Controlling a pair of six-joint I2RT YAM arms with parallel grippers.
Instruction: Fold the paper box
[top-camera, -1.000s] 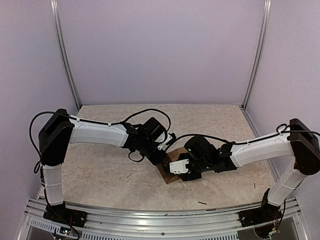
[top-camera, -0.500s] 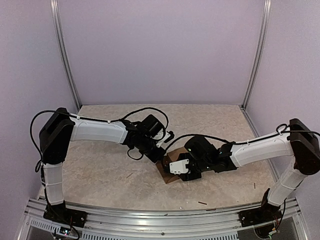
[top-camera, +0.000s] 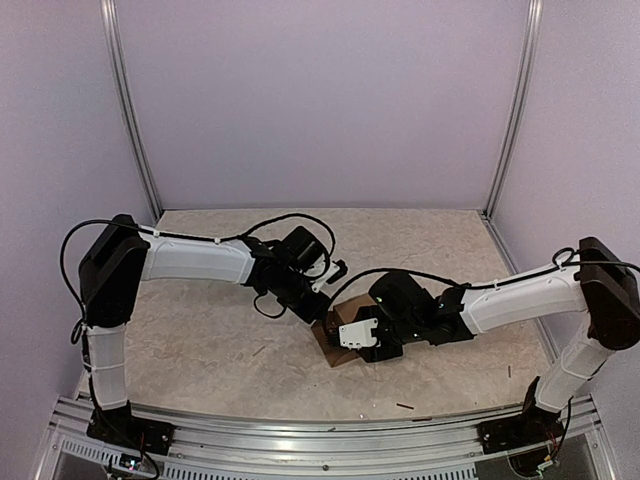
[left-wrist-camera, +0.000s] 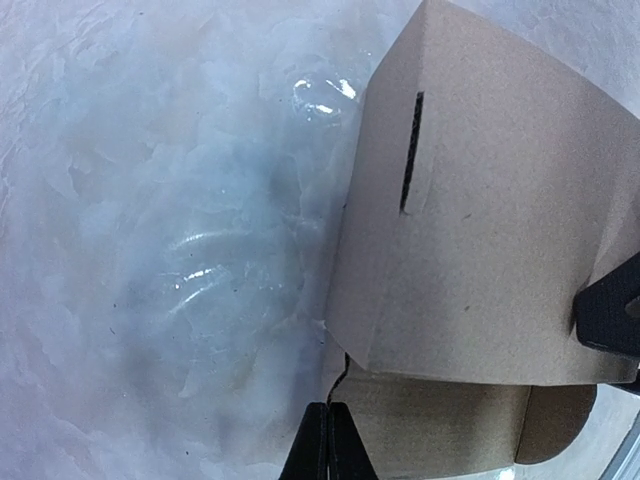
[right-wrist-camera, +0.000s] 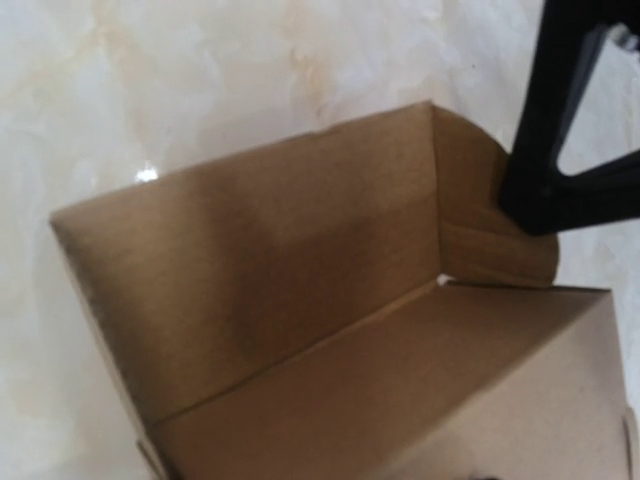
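The paper box (top-camera: 338, 343) is brown cardboard, partly formed, standing on the table between both arms. In the left wrist view its outer panel (left-wrist-camera: 480, 230) carries a narrow slot (left-wrist-camera: 411, 150), and a rounded flap (left-wrist-camera: 560, 425) lies low beside it. My left gripper (left-wrist-camera: 327, 440) is shut and empty, its tip just short of the box's lower corner; it appears as black fingers (right-wrist-camera: 530, 200) by the box's end flap. My right gripper (top-camera: 358, 338) sits on the box, one black finger (left-wrist-camera: 612, 318) against the outer wall. The right wrist view looks into the open box (right-wrist-camera: 300, 300); its own fingers are hidden.
Tiny dark stick-like scraps lie on the marbled table (top-camera: 200, 340), one near the front (top-camera: 405, 406), one at the left (top-camera: 258, 350), one at the right (top-camera: 508, 371). Purple walls and metal posts enclose the table; a rail (top-camera: 320, 440) runs along the near edge.
My left gripper has drawn back a little, to the left, away from the box. The right arm and the box have stayed put.
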